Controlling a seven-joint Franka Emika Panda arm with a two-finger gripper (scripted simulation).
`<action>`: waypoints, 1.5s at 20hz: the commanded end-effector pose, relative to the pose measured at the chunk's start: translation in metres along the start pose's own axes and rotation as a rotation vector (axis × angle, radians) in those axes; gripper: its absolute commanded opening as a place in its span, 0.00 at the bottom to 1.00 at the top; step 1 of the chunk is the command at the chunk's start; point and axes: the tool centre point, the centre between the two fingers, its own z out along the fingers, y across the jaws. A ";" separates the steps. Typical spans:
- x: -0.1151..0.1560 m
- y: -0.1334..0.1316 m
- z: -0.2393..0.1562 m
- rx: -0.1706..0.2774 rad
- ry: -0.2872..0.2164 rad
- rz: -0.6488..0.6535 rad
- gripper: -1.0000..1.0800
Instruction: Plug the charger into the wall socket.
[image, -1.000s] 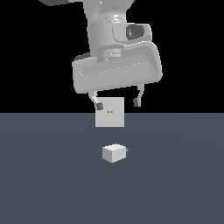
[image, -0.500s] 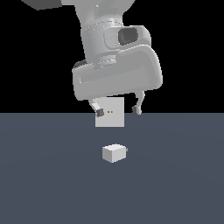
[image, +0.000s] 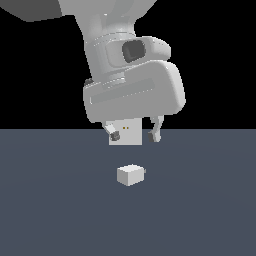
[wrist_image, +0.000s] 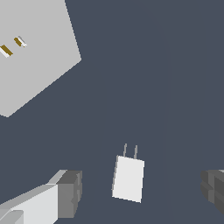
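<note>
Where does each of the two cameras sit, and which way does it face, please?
Exterior view: off the arm, low, level across the dark floor at the light-grey square socket plate and small off-white boxy charger; arm and open end effector show.
Wrist view: on the wrist, looking down between the grey fingers at the charger, socket plate beyond.
Shared: charger, socket plate, fingers.

Charger (image: 131, 175): small off-white block lying on the floor, two prongs showing. Wall socket (image: 131, 134): light-grey square plate standing upright behind it, apart
</note>
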 end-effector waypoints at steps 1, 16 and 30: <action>-0.003 0.000 0.004 -0.006 0.016 0.040 0.96; -0.013 0.000 0.018 -0.029 0.069 0.181 0.96; -0.022 0.000 0.043 -0.030 0.068 0.184 0.96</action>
